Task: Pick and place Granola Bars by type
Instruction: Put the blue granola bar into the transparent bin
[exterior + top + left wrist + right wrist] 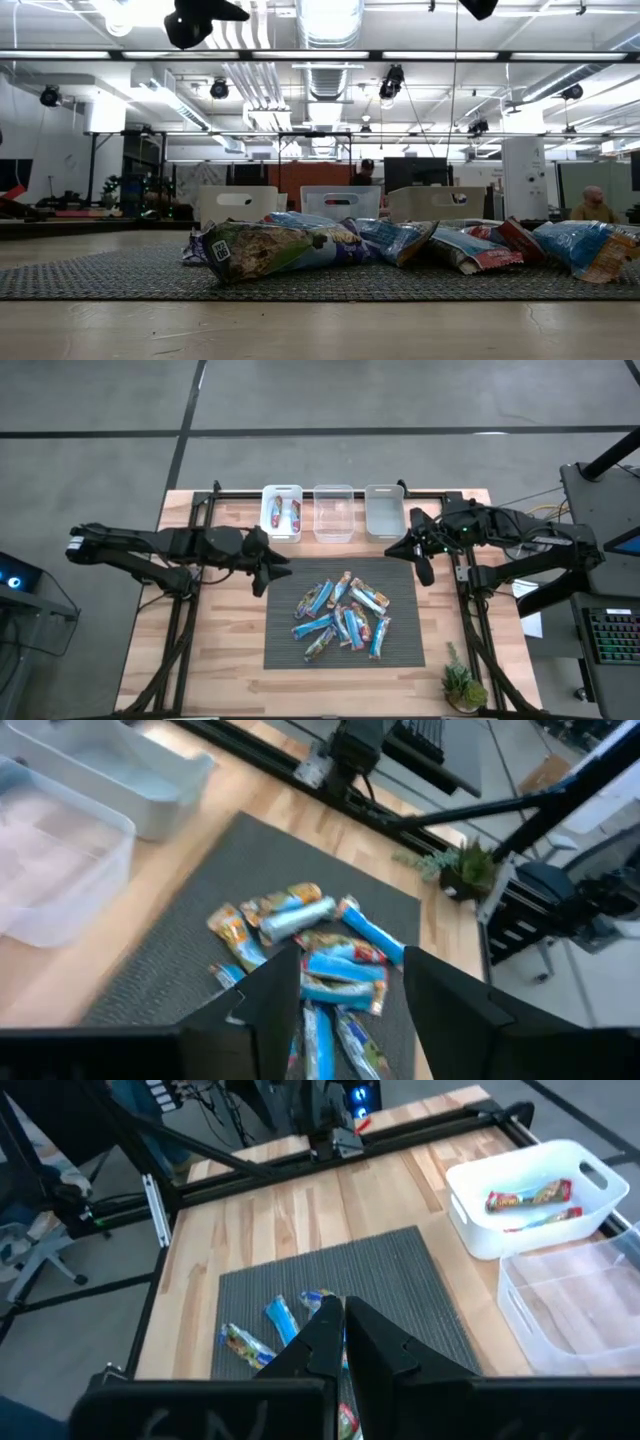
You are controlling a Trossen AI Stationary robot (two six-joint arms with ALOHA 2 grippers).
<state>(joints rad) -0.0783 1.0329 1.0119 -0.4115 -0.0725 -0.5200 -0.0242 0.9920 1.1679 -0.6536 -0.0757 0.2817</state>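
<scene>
Several foil-wrapped Granola Bars (340,615), mostly blue, lie in a loose pile on a dark mat (285,650); they also show in the low view (280,247) and both wrist views (320,955) (283,1320). Two bars with red print (282,513) (530,1200) lie in the leftmost white bin (282,495). My left gripper (271,571) (350,1005) hovers open above the mat's far-left corner, left of the pile. My right gripper (422,565) (344,1335) hangs shut above the mat's far-right corner. Both are well above the table and hold nothing.
Three bins stand in a row at the far edge: the white one, a clear one (333,515) and a pale one (385,510); the last two hold no bars. A small potted plant (462,685) sits at the near-right corner. Black frame rails run along the table's sides.
</scene>
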